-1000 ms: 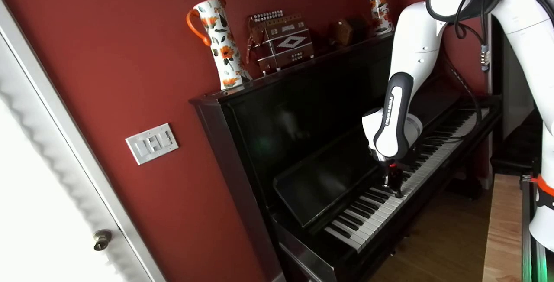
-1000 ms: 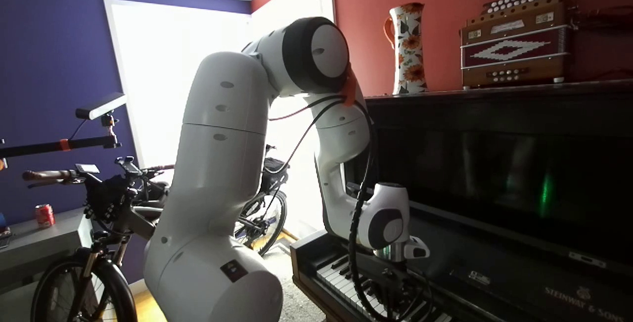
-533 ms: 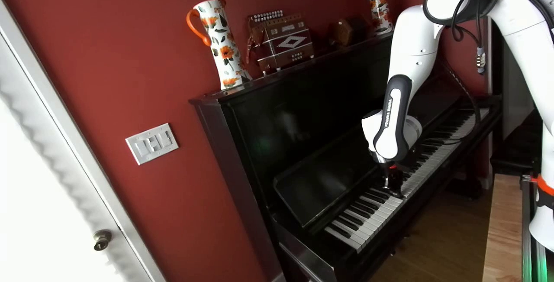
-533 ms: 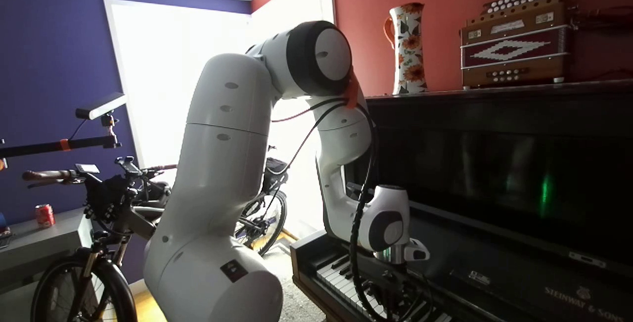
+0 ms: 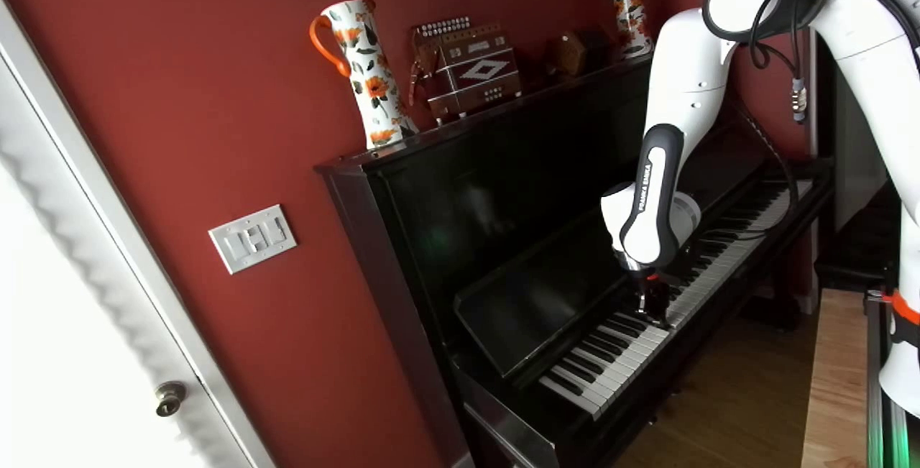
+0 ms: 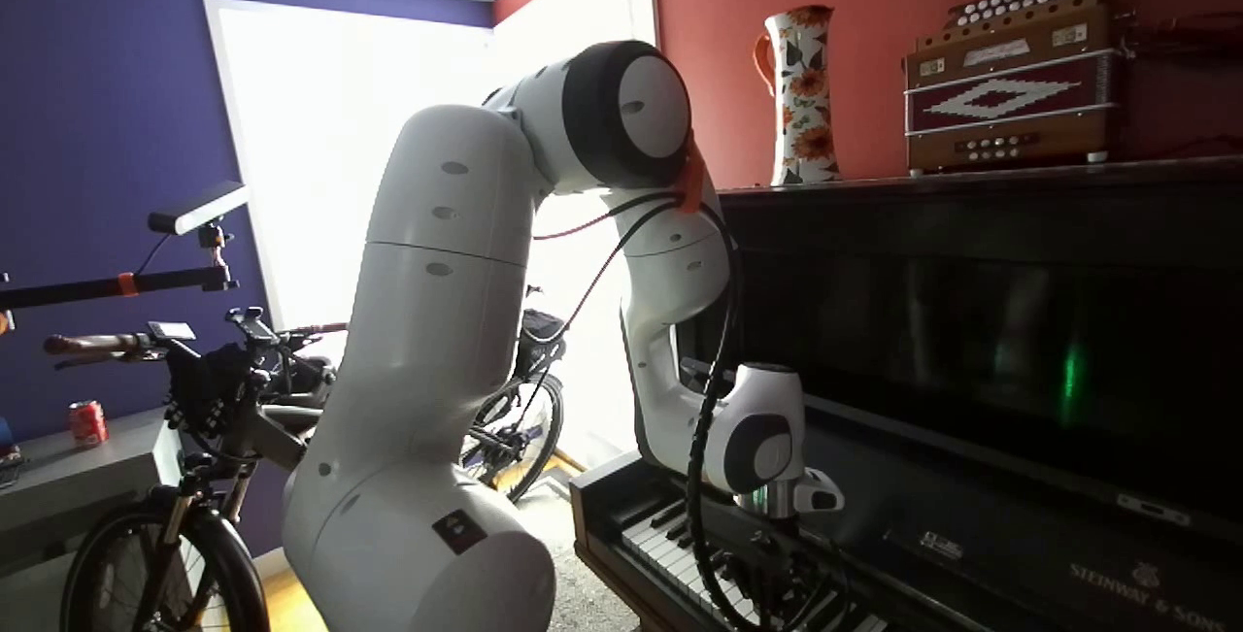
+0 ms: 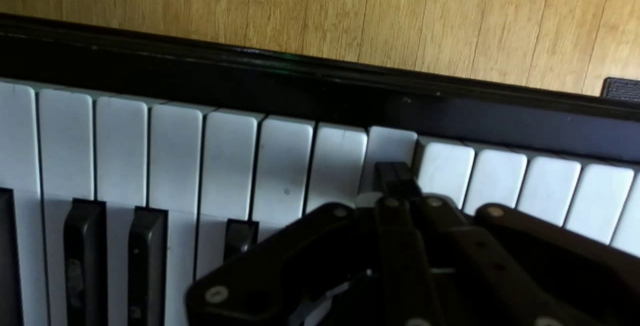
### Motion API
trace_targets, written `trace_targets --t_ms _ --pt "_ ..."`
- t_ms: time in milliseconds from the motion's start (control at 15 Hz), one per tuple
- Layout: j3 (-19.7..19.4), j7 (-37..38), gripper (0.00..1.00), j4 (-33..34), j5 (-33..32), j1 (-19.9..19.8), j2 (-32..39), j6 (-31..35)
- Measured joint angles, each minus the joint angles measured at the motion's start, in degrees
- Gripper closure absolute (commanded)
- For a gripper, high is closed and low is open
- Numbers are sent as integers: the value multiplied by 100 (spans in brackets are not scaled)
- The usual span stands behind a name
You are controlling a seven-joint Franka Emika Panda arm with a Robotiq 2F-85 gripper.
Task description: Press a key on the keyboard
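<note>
The keyboard (image 7: 230,166) runs along the front of the piano (image 5: 503,173). The jaws are clenched together, fingertips (image 7: 386,172) on a white key (image 7: 391,144) sunk below its neighbours.

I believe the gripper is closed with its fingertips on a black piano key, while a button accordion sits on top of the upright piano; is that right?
Not quite: the gripper is closed, but its fingertips are on a white key, as the wrist view shows. The button accordion does sit on top of the upright piano.
</note>
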Motion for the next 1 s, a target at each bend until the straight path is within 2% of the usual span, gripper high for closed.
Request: trace_targets --t_ms 1000 --pt "5 -5 100 78 38 -122 -169 -23"
